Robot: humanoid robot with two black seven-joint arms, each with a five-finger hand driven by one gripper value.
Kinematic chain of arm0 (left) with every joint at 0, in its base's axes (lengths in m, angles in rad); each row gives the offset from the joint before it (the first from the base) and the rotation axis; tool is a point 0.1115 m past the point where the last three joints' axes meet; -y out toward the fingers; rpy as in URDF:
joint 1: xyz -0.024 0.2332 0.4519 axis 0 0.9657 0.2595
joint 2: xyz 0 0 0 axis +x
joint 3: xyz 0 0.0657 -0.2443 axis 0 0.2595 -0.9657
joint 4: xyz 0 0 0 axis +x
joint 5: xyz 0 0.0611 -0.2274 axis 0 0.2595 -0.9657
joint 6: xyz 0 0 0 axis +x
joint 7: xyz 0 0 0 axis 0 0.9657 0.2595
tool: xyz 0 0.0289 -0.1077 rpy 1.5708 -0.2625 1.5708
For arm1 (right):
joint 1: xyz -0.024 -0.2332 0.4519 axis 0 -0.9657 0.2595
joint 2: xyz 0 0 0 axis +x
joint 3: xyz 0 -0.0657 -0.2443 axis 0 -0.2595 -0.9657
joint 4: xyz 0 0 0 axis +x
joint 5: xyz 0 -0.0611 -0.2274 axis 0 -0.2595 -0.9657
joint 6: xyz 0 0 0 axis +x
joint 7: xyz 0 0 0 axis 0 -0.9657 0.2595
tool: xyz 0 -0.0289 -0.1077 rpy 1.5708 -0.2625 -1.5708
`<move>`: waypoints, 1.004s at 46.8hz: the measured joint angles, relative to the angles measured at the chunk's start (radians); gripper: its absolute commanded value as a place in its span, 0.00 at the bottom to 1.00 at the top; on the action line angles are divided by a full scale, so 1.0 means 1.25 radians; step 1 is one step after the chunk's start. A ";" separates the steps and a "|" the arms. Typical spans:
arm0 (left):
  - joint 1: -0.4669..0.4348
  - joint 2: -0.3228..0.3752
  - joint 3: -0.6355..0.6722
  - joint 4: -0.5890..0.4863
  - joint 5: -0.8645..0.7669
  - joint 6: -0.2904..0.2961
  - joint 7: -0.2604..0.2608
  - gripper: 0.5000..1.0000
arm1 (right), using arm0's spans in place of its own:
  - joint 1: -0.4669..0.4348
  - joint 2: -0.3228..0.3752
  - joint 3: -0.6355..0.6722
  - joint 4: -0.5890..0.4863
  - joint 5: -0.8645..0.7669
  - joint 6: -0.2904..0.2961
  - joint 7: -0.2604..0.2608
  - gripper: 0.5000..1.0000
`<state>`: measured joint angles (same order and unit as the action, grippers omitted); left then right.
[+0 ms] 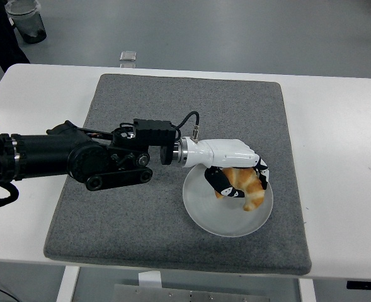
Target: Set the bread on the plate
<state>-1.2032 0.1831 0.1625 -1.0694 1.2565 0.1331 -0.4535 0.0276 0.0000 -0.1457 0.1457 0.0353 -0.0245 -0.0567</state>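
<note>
The left hand [239, 176], white-shelled with black fingers, was clenched around the golden-brown curved bread roll [247, 186], held over the round white plate [205, 211] on the grey felt mat [141, 214]. Whether the roll touched the plate could not be told. Risk: releasing from this height, near the plate's right rim, might let the roll tip off onto the mat. The plate held nothing else.
</note>
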 measured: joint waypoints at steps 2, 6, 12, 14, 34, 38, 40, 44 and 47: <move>0.000 0.003 0.000 0.000 0.000 0.000 0.000 0.00 | 0.000 0.000 0.000 0.000 0.000 0.000 0.000 0.86; 0.004 0.010 0.001 0.000 -0.001 0.000 0.000 0.00 | 0.000 0.000 0.000 0.000 0.000 0.000 0.000 0.86; 0.015 0.019 0.001 0.000 -0.001 0.000 0.001 0.00 | 0.000 0.000 0.000 0.000 0.000 0.000 0.000 0.86; 0.019 0.020 0.001 0.000 -0.001 0.000 0.001 0.00 | 0.000 0.000 0.000 0.000 0.000 0.000 0.000 0.86; 0.039 0.021 -0.011 0.000 -0.020 0.000 0.002 0.55 | 0.000 0.000 0.000 0.000 0.000 0.000 0.000 0.86; 0.040 0.025 -0.011 0.000 -0.020 0.000 0.002 0.75 | 0.000 0.000 0.000 0.000 0.000 0.000 0.000 0.86; 0.040 0.026 -0.011 -0.001 -0.020 0.000 0.002 0.78 | 0.000 0.000 0.000 0.000 0.000 0.000 0.000 0.86; 0.040 0.027 -0.011 -0.002 -0.020 -0.001 0.002 0.87 | 0.000 0.000 0.000 0.000 0.000 0.000 0.000 0.86; 0.040 0.030 -0.011 -0.003 -0.020 -0.001 0.002 0.92 | 0.000 0.000 0.000 0.000 0.000 0.000 0.000 0.86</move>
<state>-1.1536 0.2211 0.1488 -1.0736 1.2316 0.1319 -0.4509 0.0276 0.0000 -0.1457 0.1457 0.0353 -0.0245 -0.0567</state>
